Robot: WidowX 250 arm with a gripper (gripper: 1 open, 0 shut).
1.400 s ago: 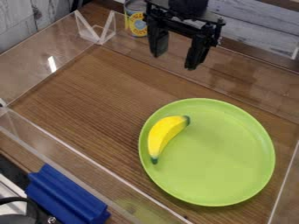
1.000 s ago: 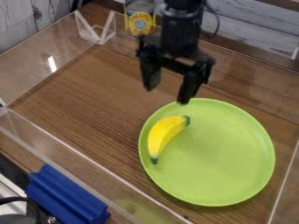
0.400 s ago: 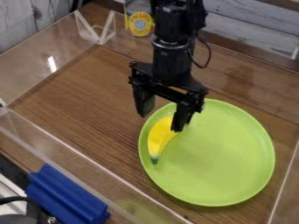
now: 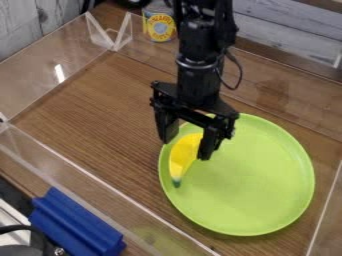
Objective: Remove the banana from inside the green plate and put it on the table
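Observation:
A small curved yellow banana (image 4: 182,160) with dark tips lies in the left part of the large lime-green plate (image 4: 267,180), which rests on the brown wood-grain table (image 4: 94,110). My gripper (image 4: 187,138) points straight down right over the banana's upper end. Its two black fingers (image 4: 211,143) stand open, one at the plate's left rim and one over the banana, and they hide the fruit's upper tip. Nothing is held between them.
Clear acrylic walls (image 4: 54,70) ring the tabletop. A blue block (image 4: 74,228) sits outside the near wall at the bottom left. A yellow-labelled can (image 4: 162,27) stands behind the far wall.
The open gripper has come down and toward the near side, from above the table behind the plate to just over the banana's upper end. The banana and plate have not moved.

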